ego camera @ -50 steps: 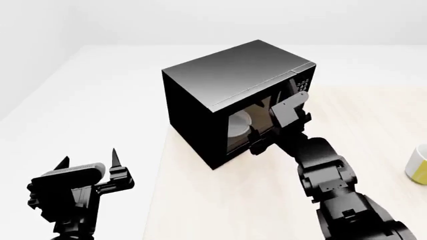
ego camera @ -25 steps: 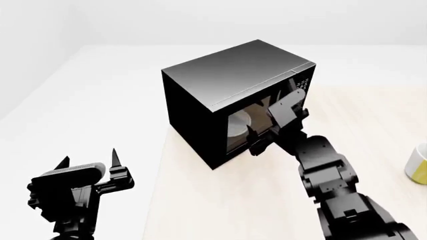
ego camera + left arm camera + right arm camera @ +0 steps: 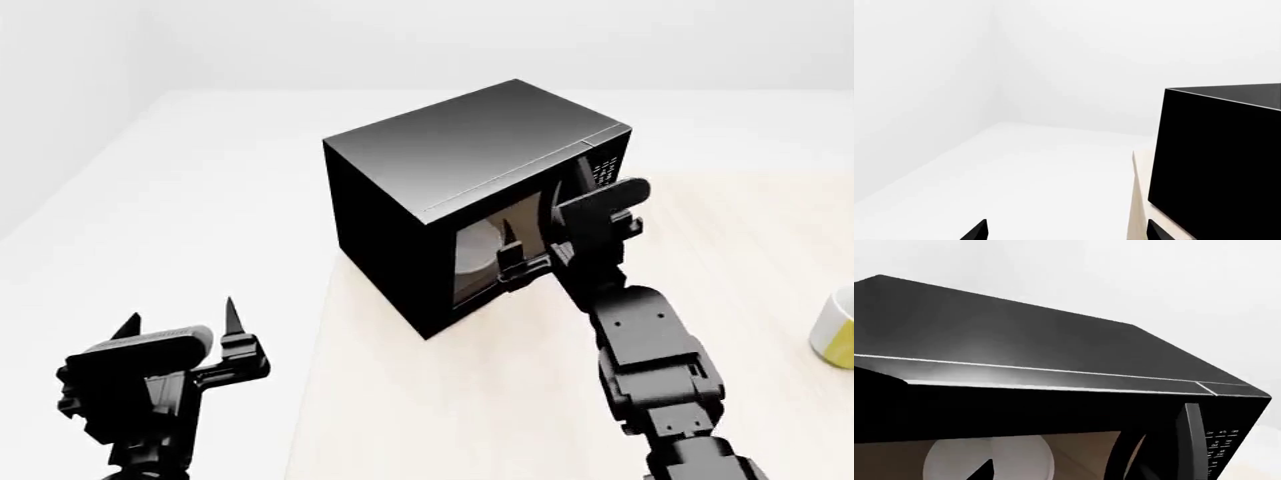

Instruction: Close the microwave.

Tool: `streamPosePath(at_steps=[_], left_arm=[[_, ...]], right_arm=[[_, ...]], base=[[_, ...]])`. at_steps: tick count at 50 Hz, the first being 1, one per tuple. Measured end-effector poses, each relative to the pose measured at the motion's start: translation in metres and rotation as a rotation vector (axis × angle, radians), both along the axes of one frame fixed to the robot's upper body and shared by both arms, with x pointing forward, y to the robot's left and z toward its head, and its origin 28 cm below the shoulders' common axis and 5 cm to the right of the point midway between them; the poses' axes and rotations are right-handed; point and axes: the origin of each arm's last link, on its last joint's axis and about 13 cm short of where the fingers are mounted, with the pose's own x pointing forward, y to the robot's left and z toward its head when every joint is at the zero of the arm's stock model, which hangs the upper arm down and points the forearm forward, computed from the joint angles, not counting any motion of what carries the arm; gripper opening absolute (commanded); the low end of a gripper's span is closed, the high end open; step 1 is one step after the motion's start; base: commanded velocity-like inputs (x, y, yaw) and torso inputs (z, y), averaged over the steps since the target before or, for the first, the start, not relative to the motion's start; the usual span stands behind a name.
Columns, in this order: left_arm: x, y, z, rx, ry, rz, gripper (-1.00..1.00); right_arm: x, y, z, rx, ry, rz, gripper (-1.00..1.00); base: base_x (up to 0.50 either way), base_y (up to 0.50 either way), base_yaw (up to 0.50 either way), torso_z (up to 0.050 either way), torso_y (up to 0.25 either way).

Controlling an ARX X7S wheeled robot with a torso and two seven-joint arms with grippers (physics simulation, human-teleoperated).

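The microwave (image 3: 441, 170) is a large glossy black box on the light wooden table (image 3: 441, 400), its front turned to the right. Through the door window I see the white plate (image 3: 475, 256). The door lies close against the front; I cannot tell whether it is fully shut. My right gripper (image 3: 514, 262) is open, right at the door window, holding nothing. In the right wrist view the microwave (image 3: 1021, 340) fills the frame, with the plate (image 3: 987, 460), the handle (image 3: 1191, 440) and the button panel (image 3: 1221, 450). My left gripper (image 3: 180, 320) is open and empty, left of the table.
A white and yellow mug (image 3: 838, 328) stands at the table's right edge. The left wrist view shows the microwave's black side (image 3: 1221, 160), the table's edge (image 3: 1141, 200) and white floor and walls.
My right gripper has risen and shifted right along the door, toward the button panel. The left arm has not moved.
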Motion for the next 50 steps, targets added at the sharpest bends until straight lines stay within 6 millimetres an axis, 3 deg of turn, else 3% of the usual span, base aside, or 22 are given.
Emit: streamPosePath(at_steps=[25, 50], left_arm=[[-0.001, -0.001, 0.0, 0.001, -0.001, -0.002, 1.0], [-0.003, -0.001, 0.003, -0.006, -0.015, -0.005, 1.0]], right_arm=[[-0.066, 0.012, 0.016, 0.055, -0.14, -0.043, 1.0], [-0.132, 0.026, 0.015, 0.136, -0.245, -0.035, 1.0]], base=[[0.0, 0.0, 0.0, 0.0, 0.0], [0.0, 0.0, 0.0, 0.0, 0.0]])
